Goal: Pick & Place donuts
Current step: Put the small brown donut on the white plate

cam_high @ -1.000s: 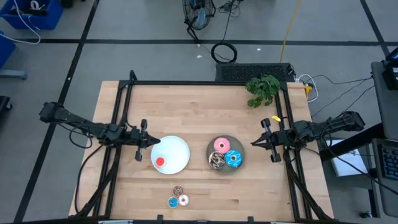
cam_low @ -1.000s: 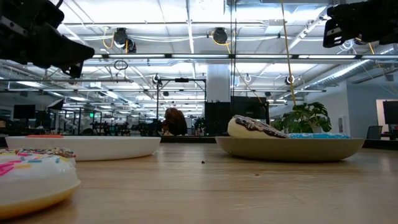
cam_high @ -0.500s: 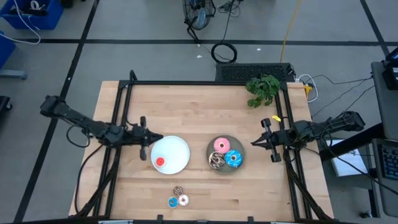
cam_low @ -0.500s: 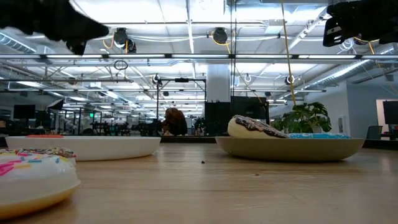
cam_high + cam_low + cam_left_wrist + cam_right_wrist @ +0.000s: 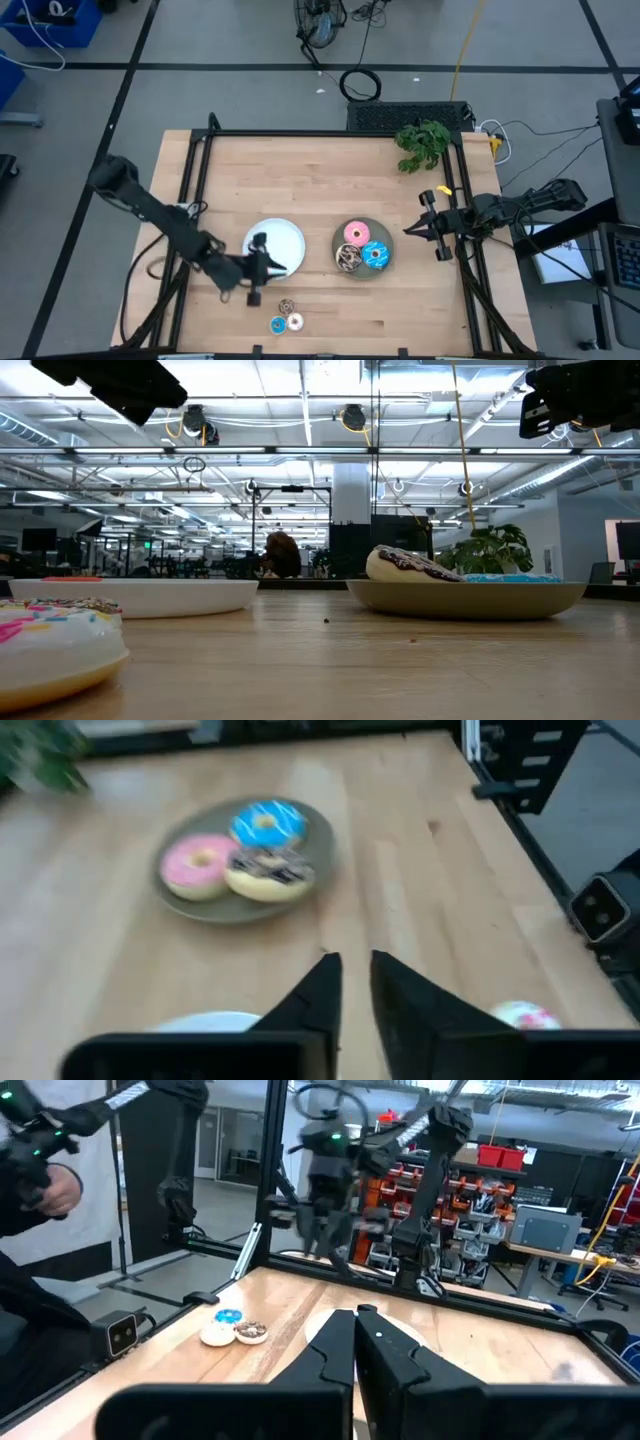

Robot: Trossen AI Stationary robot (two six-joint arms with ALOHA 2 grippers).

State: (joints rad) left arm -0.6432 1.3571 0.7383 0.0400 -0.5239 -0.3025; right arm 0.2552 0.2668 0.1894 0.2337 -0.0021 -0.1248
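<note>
My left gripper [image 5: 282,267] hovers over the near-left rim of the white plate [image 5: 285,238], fingers [image 5: 352,982] a narrow gap apart and holding nothing. The red donut [image 5: 62,577] lies on that plate. The grey plate [image 5: 362,268] carries the pink donut [image 5: 354,234], the blue donut [image 5: 376,254] and the brown-sprinkled donut [image 5: 348,259]. Three tiny donuts lie by the near edge: brown [image 5: 286,305], blue [image 5: 277,324] and white [image 5: 295,321]. My right gripper [image 5: 407,231] waits shut, right of the grey plate.
A green plant sprig [image 5: 423,143] lies at the far right corner. Black frame rails [image 5: 195,180] run along the table's left, far and right sides. Bare wood stretches across the far half. A person [image 5: 35,1180] stands beyond the table's near side.
My left arm has swung from the white plate's left side toward the near edge and a little to the right, ending over the plate's near-left rim. In the low view it has climbed toward the top of the picture. Donuts and plates have stayed put.
</note>
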